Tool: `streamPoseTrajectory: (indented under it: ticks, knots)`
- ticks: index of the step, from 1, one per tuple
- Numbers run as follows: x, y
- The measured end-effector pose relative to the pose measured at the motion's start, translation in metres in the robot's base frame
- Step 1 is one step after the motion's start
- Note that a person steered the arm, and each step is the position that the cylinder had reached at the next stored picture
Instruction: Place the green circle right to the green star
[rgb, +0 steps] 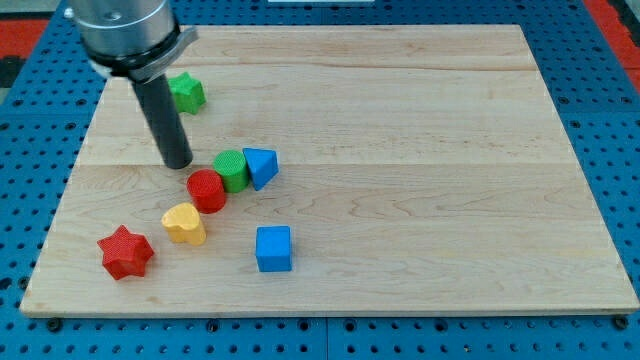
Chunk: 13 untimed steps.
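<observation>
The green circle (231, 169) sits left of the board's middle, touching a red circle (207, 190) on its lower left and a blue triangle (260, 166) on its right. The green star (186, 92) lies near the view's top left, partly behind the rod. My tip (177, 163) rests on the board just left of the green circle, a small gap apart, and below the green star.
A yellow heart (184, 223), a red star (125, 252) and a blue cube (273, 248) lie toward the view's bottom left. The wooden board (420, 150) lies on a blue pegboard surface. The arm's grey housing (125, 30) is at the top left.
</observation>
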<state>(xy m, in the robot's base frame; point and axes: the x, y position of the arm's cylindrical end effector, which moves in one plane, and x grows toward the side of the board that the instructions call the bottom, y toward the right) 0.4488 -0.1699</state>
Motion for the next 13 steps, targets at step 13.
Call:
streamPoseTrajectory:
  ticks: [13]
  knots:
    - [-0.106, 0.124]
